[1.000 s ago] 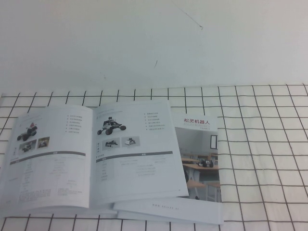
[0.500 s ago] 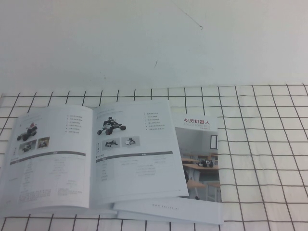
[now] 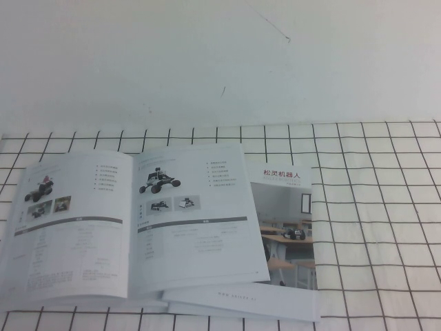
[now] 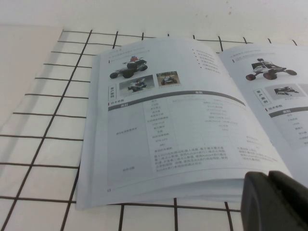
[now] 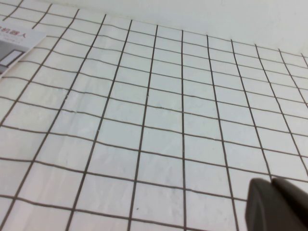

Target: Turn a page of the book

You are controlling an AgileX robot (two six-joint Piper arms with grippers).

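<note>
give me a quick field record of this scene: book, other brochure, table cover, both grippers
book: open brochure, lying flat, vehicle photos on both facing pages
right page: flat, not lifted
second brochure: closed, classroom photo cover, partly under the open book
cloth: white with black grid
left gripper: dark tip near the book's near edge, out of the high view
right gripper: over bare cloth, away from the book

The second booklet, lying under the open book, has a red Chinese title at the top of its cover: 松灵机器人. The small grey words in the open book cannot be read. The left gripper and right gripper carry no words.
</note>
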